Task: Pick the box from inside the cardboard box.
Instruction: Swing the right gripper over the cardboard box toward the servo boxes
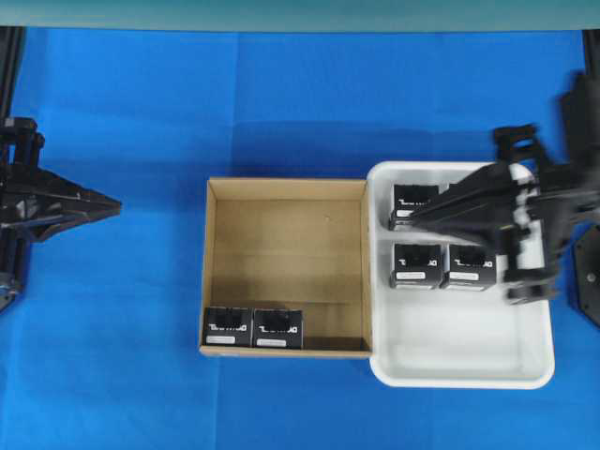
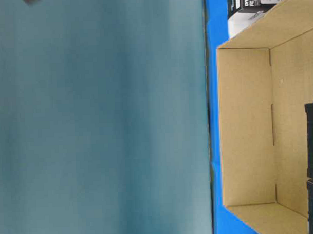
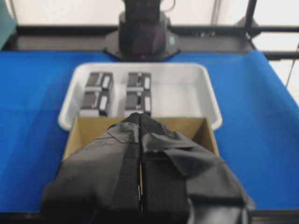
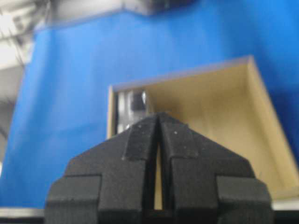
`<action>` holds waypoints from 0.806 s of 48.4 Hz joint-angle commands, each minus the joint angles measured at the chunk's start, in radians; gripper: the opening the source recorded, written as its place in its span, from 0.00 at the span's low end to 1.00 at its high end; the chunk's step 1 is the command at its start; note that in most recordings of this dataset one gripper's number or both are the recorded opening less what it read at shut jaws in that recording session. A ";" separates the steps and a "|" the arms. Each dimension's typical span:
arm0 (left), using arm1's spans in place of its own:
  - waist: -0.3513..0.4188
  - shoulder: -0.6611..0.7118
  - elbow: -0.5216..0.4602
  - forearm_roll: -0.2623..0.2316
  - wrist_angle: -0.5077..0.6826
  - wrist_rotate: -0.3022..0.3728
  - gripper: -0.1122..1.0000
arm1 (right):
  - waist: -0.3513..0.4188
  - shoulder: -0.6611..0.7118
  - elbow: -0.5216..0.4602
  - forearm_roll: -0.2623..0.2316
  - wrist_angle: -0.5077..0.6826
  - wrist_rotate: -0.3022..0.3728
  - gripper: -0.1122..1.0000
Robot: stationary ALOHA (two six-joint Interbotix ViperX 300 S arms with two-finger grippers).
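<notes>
- While two black boxes (image 1: 251,328) remain in the cardboard box (image 1: 286,192), against its near wall, the picking looks unfinished.
- Left of the carton, the left claw (image 1: 112,204) hangs clenched and empty.
- Right of the carton, the white tray (image 1: 459,361) holds at least three more boxes; the right claw (image 1: 398,222) above it is clenched, gripping nothing.

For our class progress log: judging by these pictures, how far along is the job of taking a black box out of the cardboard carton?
Done: four black boxes already sit in the white tray. In hand: nothing; the right gripper is shut and empty above the tray, and the left gripper is shut, off to the side. Left: two black boxes remain along one wall of the cardboard carton.
</notes>
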 commanded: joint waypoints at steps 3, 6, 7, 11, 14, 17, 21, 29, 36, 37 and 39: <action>-0.005 0.000 -0.037 0.003 0.018 0.000 0.05 | 0.020 0.132 -0.120 0.003 0.114 0.017 0.14; -0.005 -0.011 -0.040 0.003 0.023 -0.002 0.05 | 0.028 0.189 -0.169 0.005 0.158 0.026 0.14; -0.005 -0.011 -0.040 0.002 0.023 -0.003 0.05 | 0.034 0.218 -0.193 0.005 0.183 0.029 0.14; -0.005 -0.017 -0.041 0.003 0.037 -0.003 0.05 | 0.046 0.293 -0.264 0.005 0.250 0.034 0.14; -0.005 -0.020 -0.041 0.002 0.054 -0.005 0.05 | 0.051 0.347 -0.319 0.005 0.314 0.034 0.14; -0.005 -0.023 -0.043 0.002 0.074 -0.005 0.05 | 0.058 0.397 -0.374 0.005 0.383 0.032 0.14; -0.005 -0.026 -0.044 0.002 0.097 -0.005 0.05 | 0.063 0.463 -0.446 0.005 0.477 0.031 0.14; -0.005 -0.037 -0.044 0.002 0.117 -0.005 0.05 | 0.067 0.595 -0.580 0.006 0.649 0.037 0.14; -0.005 -0.041 -0.046 0.002 0.156 -0.006 0.05 | 0.067 0.712 -0.684 0.008 0.785 0.031 0.14; -0.005 -0.041 -0.046 0.002 0.164 -0.006 0.05 | 0.067 0.724 -0.695 0.008 0.798 0.026 0.14; -0.005 -0.044 -0.046 0.003 0.173 -0.008 0.05 | 0.066 0.750 -0.716 0.006 0.821 0.025 0.14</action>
